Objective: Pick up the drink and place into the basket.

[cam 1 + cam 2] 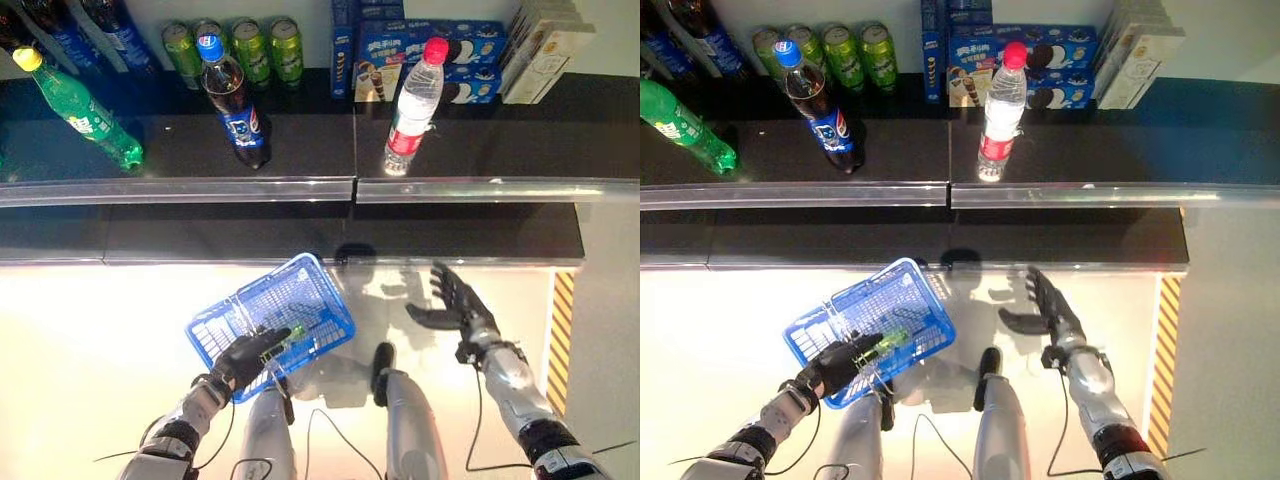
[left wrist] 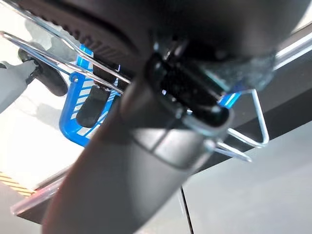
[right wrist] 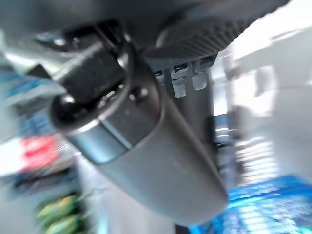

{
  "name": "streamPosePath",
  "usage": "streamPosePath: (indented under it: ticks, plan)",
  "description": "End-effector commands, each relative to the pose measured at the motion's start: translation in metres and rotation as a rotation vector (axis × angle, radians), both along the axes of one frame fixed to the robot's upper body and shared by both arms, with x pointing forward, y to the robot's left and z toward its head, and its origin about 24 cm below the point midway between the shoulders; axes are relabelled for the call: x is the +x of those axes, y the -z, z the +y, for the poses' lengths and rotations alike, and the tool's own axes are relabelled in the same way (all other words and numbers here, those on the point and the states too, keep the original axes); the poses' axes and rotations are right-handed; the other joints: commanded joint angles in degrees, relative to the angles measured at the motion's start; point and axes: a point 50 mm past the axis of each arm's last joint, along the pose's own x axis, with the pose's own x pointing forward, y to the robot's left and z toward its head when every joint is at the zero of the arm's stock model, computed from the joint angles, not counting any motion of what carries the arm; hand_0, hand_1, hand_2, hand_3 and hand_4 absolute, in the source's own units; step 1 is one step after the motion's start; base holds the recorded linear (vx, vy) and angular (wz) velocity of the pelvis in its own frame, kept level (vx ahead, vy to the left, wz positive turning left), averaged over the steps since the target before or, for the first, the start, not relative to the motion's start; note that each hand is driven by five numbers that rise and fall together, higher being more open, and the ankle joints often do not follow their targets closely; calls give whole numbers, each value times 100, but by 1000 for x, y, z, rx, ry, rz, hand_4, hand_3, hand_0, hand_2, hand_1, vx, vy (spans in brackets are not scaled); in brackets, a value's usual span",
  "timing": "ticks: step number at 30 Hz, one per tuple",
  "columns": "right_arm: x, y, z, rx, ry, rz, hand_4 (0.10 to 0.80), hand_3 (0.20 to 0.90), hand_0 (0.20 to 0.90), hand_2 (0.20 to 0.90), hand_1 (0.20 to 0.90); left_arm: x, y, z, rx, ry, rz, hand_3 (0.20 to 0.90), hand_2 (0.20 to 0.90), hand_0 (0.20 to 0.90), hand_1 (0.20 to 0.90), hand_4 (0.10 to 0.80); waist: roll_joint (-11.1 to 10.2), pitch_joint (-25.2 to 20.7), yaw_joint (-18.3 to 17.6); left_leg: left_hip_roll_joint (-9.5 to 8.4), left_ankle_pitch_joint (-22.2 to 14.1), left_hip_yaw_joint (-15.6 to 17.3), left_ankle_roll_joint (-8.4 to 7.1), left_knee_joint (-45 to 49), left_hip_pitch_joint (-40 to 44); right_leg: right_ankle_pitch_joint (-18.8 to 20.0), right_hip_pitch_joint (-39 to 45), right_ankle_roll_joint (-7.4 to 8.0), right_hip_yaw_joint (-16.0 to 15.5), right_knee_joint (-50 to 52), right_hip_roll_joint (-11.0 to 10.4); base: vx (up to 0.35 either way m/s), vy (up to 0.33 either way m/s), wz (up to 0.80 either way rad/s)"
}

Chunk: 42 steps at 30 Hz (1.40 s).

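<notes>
Three drinks stand at the front of a dark shelf [image 1: 300, 188]: a clear water bottle with a red cap [image 1: 412, 105], a cola bottle with a blue cap [image 1: 233, 100], and a green bottle with a yellow cap [image 1: 85, 115] at the far left. Below the shelf, my left hand [image 1: 245, 355] is shut on the wire handle [image 2: 253, 122] of a blue plastic basket [image 1: 300, 290], which hangs tilted over the pale floor. To the right of the basket, my right hand [image 1: 455, 305] is open and empty, below the water bottle.
Several green cans [image 1: 235, 45] stand at the back of the shelf, with blue cookie boxes [image 1: 470, 60] and pale cartons [image 1: 545, 45] to their right. A yellow-and-black striped strip [image 1: 562, 320] runs along the floor at the right.
</notes>
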Motion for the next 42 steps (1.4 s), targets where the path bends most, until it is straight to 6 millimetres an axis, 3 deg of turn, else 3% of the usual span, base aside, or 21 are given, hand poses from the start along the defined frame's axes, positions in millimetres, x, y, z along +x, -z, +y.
streamPosePath:
  ticks: [1,7,18,28,42]
  plan:
    - [-4,-40,-4,-142,-34,-247,800,900,900,900,900,-42,19,2,-102,-12,42,200,300,300,300,100,-220,-427,55,193,329,-57,-13,-140,-37,-3,208,659,481,-89,-435,66,8,-2]
    - [-5,-104,8,-195,-98,-546,800,900,900,900,900,-46,21,0,-109,-11,31,200,300,300,300,100,-217,-300,12,210,326,-19,-13,-166,33,47,295,678,486,-224,-391,25,1,-1]
    - [-10,-167,8,-155,-139,-803,800,900,900,900,900,-51,23,0,-160,-55,13,200,300,300,300,100,-161,-185,17,237,462,58,-31,-372,196,87,452,691,416,-346,-414,8,2,-1]
    - [-16,-184,4,-144,-115,-881,800,900,900,900,900,-51,21,7,-198,-158,-5,200,300,300,300,100,-160,-107,60,223,427,29,-21,-319,278,50,556,676,378,-294,-459,24,-6,1]
    - [-6,-189,-3,125,-102,-867,800,900,900,900,900,-55,24,3,-188,-142,19,200,300,300,300,100,-109,21,168,154,457,8,29,-359,427,81,671,672,324,-259,-514,31,6,3]
